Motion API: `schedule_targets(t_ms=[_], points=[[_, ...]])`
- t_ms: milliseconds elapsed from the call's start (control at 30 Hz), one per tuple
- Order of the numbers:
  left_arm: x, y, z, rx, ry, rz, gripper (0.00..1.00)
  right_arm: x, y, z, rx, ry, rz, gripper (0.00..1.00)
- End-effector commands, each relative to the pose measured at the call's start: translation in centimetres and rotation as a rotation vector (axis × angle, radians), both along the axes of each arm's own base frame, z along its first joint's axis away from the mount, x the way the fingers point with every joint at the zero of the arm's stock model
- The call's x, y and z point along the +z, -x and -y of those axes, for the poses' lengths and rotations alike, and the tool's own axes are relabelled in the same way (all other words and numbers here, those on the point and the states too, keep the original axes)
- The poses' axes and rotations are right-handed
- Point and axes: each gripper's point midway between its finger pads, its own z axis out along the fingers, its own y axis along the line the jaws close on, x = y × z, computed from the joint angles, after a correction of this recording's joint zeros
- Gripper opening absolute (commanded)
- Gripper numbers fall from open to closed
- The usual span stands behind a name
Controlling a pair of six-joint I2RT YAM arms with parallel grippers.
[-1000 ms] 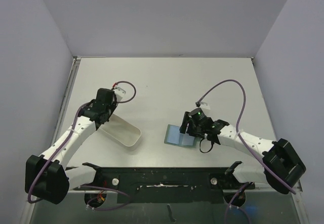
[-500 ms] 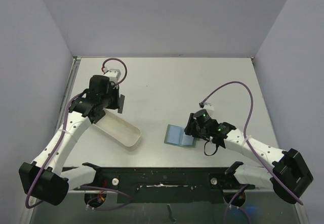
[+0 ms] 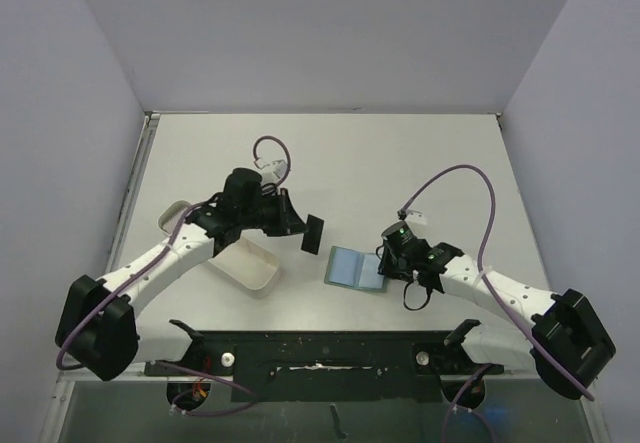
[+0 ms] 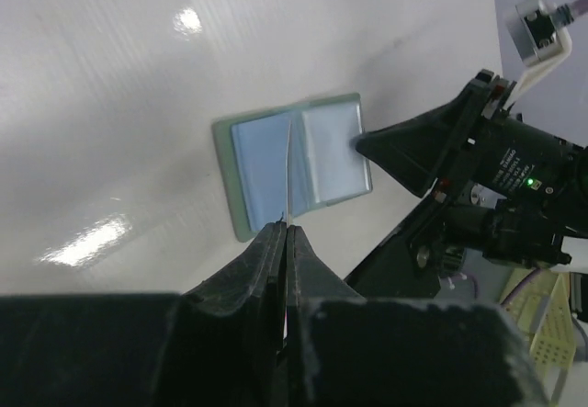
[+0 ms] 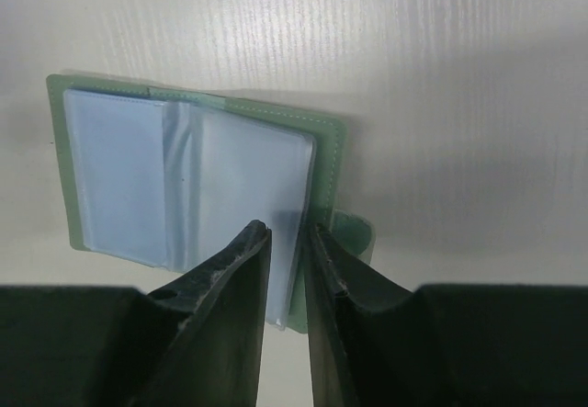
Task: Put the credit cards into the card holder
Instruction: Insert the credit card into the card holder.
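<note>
The card holder (image 3: pixel 352 267) lies open on the table, green-grey rim, light blue sleeves up; it also shows in the left wrist view (image 4: pixel 317 154) and the right wrist view (image 5: pixel 119 177). My left gripper (image 3: pixel 300 227) is shut on a dark credit card (image 3: pixel 314 234) and holds it in the air just left of the holder. In the left wrist view the card (image 4: pixel 288 173) shows edge-on, rising from the closed gripper (image 4: pixel 287 230). My right gripper (image 3: pixel 386 260) sits on the holder's right edge, jaws nearly closed (image 5: pixel 285 237) around the right sleeve and cover edge.
A white oblong tray (image 3: pixel 250 265) lies on the table under my left arm, left of the holder. A purple cable (image 3: pixel 455 178) loops above the right arm. Grey walls enclose the table at the back and sides.
My left gripper has lifted out of the white tray with a card and swung right towards the holder. My right gripper has settled down on the holder's right edge.
</note>
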Motion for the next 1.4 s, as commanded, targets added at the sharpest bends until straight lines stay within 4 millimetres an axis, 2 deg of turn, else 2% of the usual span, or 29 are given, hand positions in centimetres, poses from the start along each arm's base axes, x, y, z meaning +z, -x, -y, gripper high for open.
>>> schedule_targets(t_ms=[0, 167, 400, 833, 1133, 1367], points=[[1.2, 0.8, 5.2, -0.071, 0.156, -0.016, 0.00, -0.8, -0.3, 1.1, -0.029, 0.042, 0.001, 0.23], [-1.4, 1.6, 7.8, -0.109, 0.169, -0.083, 0.00, -1.4, -0.2, 1.3, -0.036, 0.040, -0.005, 0.22], [-5.0, 2.0, 9.3, -0.147, 0.112, -0.160, 0.00, -2.5, 0.3, 1.5, -0.045, 0.040, -0.024, 0.21], [-7.0, 3.3, 12.5, -0.234, 0.112, -0.203, 0.00, -2.8, 0.4, 1.3, -0.044, 0.023, -0.022, 0.19], [-9.0, 3.2, 12.6, -0.240, 0.076, -0.219, 0.00, -3.1, 0.6, 1.4, -0.046, 0.024, -0.027, 0.19], [-9.3, 3.3, 13.4, -0.270, 0.106, -0.222, 0.00, -3.3, 0.8, 1.5, -0.048, 0.023, -0.031, 0.19]])
